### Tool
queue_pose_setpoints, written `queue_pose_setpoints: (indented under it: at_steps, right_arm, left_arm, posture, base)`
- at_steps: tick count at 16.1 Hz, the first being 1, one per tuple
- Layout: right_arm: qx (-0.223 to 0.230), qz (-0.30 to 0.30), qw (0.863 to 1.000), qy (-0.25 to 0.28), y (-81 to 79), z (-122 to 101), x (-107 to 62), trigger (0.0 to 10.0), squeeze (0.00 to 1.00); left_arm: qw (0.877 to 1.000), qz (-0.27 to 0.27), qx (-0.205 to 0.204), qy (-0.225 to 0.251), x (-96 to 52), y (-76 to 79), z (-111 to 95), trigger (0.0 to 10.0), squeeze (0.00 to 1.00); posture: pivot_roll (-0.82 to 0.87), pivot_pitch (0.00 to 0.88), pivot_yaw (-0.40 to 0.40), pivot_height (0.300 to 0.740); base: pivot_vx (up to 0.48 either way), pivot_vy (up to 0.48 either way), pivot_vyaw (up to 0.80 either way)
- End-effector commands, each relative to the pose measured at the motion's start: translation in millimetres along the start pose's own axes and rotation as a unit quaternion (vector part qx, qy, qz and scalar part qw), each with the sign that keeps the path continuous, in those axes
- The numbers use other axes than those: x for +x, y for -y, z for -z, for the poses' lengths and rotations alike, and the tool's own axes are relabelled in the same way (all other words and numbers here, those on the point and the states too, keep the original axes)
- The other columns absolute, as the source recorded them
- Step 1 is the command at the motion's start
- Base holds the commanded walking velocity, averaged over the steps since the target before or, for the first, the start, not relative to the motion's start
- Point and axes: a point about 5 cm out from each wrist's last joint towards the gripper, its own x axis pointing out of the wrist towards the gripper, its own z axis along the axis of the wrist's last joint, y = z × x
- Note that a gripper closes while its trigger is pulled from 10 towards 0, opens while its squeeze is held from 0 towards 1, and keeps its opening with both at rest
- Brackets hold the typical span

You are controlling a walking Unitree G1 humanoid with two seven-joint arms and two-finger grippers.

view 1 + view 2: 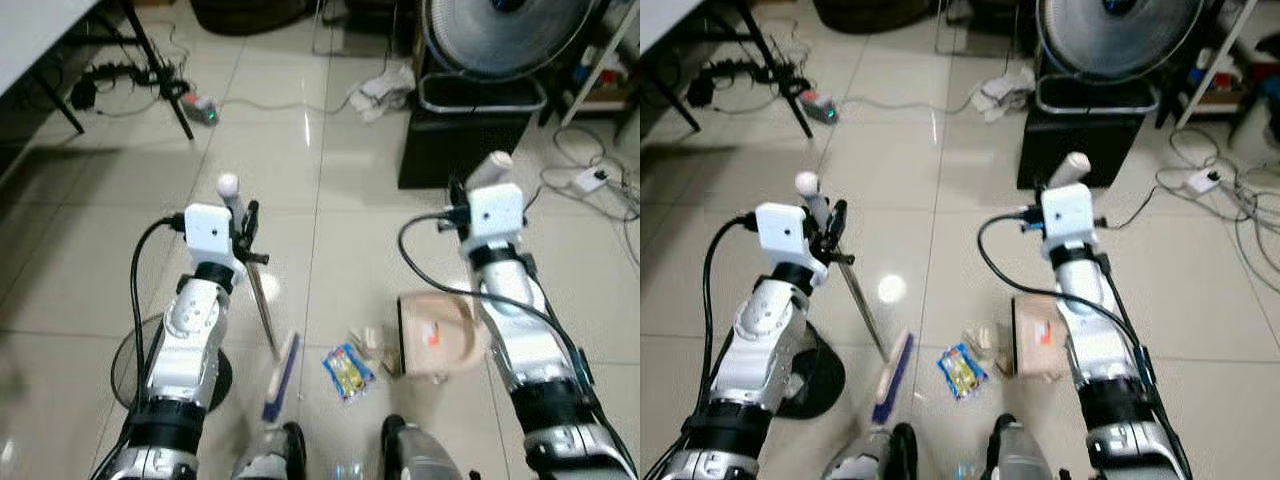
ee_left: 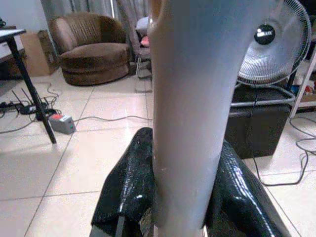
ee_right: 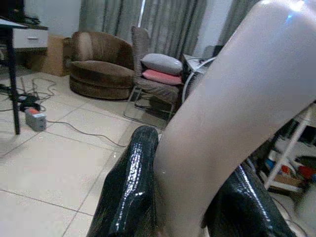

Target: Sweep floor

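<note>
My left gripper point(image 1: 246, 228) is shut on the broom's pale handle point(image 2: 190, 98). The handle slants down to the broom head point(image 1: 282, 374), which rests on the tiles by my feet. My right gripper point(image 1: 463, 197) is shut on the beige dustpan's handle point(image 3: 222, 128). The dustpan point(image 1: 440, 335) sits on the floor below that arm. Between broom head and dustpan lie a blue-and-yellow snack wrapper point(image 1: 347, 370) and some small paper scraps point(image 1: 375, 345).
A black box point(image 1: 468, 135) with a standing fan point(image 1: 505, 30) on it is ahead to the right. Cables and a white power strip point(image 1: 590, 180) lie far right. Table legs point(image 1: 155, 65) and another power strip point(image 1: 200, 108) are at the left. A round black base point(image 1: 128, 368) sits beside my left arm.
</note>
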Motion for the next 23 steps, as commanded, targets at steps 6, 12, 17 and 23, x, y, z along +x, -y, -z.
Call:
queue_pose_setpoints:
  at_steps: [6,12,17,23]
  right_arm:
    - [0.006,-0.044,0.999,0.015,-31.0,5.3,-2.3,10.0,0.0]
    - [-0.048,-0.114,0.992,0.023,-54.2,13.0,-16.4,10.0,0.0]
    - [-0.123,-0.129,0.984,0.023,-39.8,18.7,-18.6,10.0,0.0]
    - [0.008,-0.047,0.999,0.014,-31.0,17.4,-15.0,10.0,0.0]
  left_arm:
    - [1.0,0.01,0.013,0.014,2.1,0.1,-3.4,10.0,0.0]
    - [1.0,0.024,0.013,0.013,6.3,7.1,-2.3,10.0,0.0]
    - [0.999,0.025,0.013,0.014,8.1,7.4,-1.9,10.0,0.0]
    - [1.0,0.014,-0.013,0.021,12.2,8.9,-3.5,10.0,0.0]
  posture:
    - [0.05,0.307,0.104,0.74]
    - [0.04,0.303,0.111,0.74]
    - [0.03,0.3,0.114,0.74]
    - [0.04,0.298,0.115,0.74]
  base:
    - [0.0,0.0,0.0]
    - [0.0,0.0,0.0]
    - [0.0,0.0,0.0]
    - [0.0,0.0,0.0]
